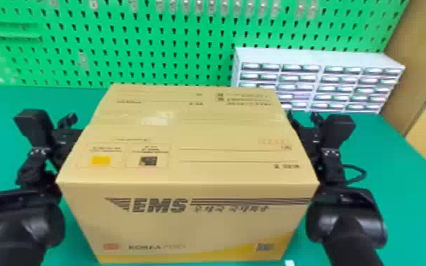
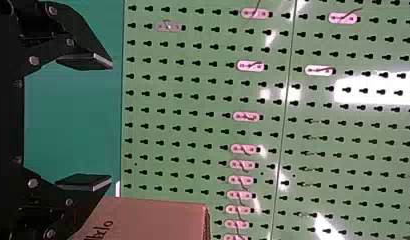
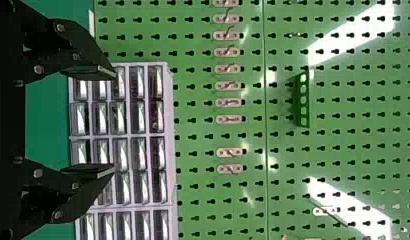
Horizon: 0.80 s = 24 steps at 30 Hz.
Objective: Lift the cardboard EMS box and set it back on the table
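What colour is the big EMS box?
The box is light brown, with some yellow low on its front. The head view shows it best.

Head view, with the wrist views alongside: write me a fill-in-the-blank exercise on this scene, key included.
The brown cardboard EMS box is ____ the black left gripper and the black right gripper.
The flat perforated wall panel behind the box is coloured ____.
Both grippers are not shut but ____.
The white rectangular drawer cabinet stands towards the robot's ____ side.
Missing words: between; green; open; right.
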Tool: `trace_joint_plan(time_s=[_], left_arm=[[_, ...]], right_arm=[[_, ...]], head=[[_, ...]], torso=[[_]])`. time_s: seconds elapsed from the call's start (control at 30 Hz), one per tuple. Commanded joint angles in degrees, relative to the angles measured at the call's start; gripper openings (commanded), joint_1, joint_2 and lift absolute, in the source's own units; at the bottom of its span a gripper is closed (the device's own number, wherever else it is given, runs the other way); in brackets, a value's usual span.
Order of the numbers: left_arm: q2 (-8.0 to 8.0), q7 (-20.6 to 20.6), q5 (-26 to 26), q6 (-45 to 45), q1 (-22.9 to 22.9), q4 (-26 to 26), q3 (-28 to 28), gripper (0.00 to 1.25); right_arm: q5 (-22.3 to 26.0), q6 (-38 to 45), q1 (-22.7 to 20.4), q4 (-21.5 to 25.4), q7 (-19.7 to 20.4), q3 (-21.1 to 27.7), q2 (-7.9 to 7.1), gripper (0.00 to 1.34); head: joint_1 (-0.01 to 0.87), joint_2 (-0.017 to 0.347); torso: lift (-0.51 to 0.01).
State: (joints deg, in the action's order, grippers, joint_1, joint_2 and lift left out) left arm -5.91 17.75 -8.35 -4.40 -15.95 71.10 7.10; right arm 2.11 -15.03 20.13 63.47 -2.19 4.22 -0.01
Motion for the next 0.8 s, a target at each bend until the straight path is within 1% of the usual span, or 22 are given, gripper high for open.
trace_joint_plan(time_s=[0.0,0.17,0.3,0.47,0.63,0.77], left_arm=[[-0.07,0.0,0.0,0.0,-0.05,0.0,-0.25,0.81],[0.02,0.0,0.26,0.0,-0.22,0.0,-0.34,0.81],[-0.07,0.0,0.44,0.0,-0.49,0.09,-0.42,0.81],[0.02,0.0,0.17,0.0,-0.84,0.18,-0.34,0.81],[-0.07,0.0,0.17,0.0,-1.19,0.88,-0.42,0.81],[-0.07,0.0,0.53,0.09,-1.72,1.59,-0.42,0.81]], right_arm=[[0.0,0.0,-0.01,-0.01,-0.01,0.0,0.06,0.75],[0.62,0.09,0.26,-0.01,-0.01,-0.44,0.06,0.75],[1.94,0.35,0.61,-0.01,-0.01,-1.94,0.01,0.75],[4.13,1.23,1.22,0.34,-0.01,-3.96,-1.4,0.75],[4.22,2.73,1.31,1.84,-0.01,-4.49,-1.93,0.77],[3.69,4.48,1.4,4.3,-0.01,-4.4,-1.93,0.77]], head=[[0.678,-0.017],[0.678,-0.017],[0.678,-0.017],[0.678,-0.017],[0.678,-0.017],[0.678,-0.017]], torso=[[-0.098],[-0.098],[-0.098],[-0.098],[-0.098],[-0.098]])
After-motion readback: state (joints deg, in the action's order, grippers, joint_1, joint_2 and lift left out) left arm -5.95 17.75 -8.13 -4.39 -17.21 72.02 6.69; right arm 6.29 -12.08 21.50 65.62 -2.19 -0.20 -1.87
